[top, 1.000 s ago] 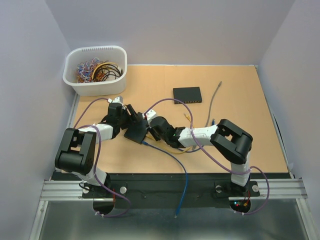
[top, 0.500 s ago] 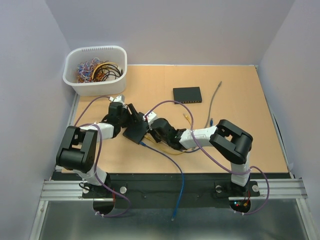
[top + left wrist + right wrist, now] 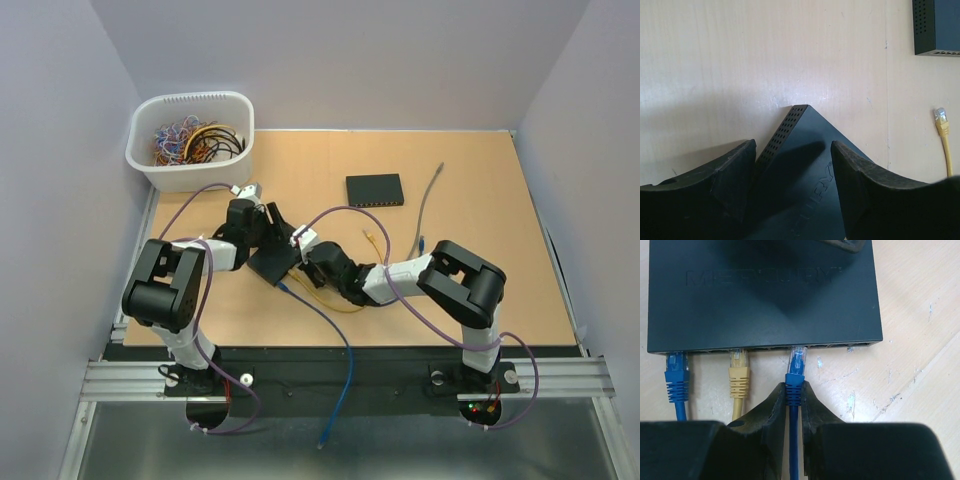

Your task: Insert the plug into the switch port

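My right gripper [image 3: 794, 390] is pinched tight on the boot of the blue plug [image 3: 797, 360]. The plug's clear tip sits at the mouth of a port on the front of the black switch [image 3: 765, 295], and I cannot tell whether it is seated. A second blue plug [image 3: 676, 362] and a yellow plug [image 3: 738, 360] occupy the two ports to its left. My left gripper [image 3: 792, 150] stands wide open, holding nothing and straddling a corner of the switch.
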